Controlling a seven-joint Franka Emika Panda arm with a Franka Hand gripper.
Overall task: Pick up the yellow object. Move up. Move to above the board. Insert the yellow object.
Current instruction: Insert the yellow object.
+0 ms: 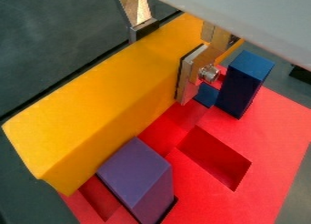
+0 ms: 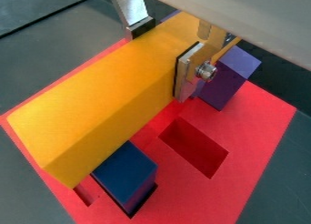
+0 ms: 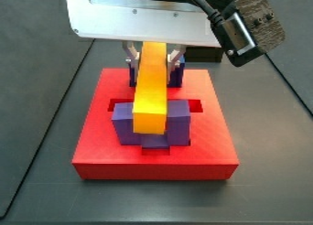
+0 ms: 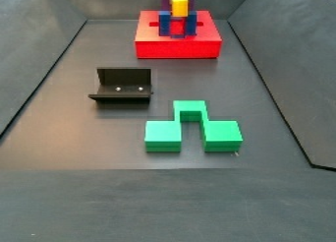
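Note:
The yellow object is a long yellow-orange bar, seen in both wrist views. My gripper is shut on its middle, one finger on each long face. In a side view the bar runs front to back between the blue-purple posts of the red board, with the gripper at its middle. Its top stands above the posts. I cannot tell whether its underside touches the board. An open square recess lies beside it.
The board stands at the far end of the dark floor. The dark L-shaped fixture stands mid-floor on the left. A green notched block lies nearer the front. Sloped dark walls rim the floor.

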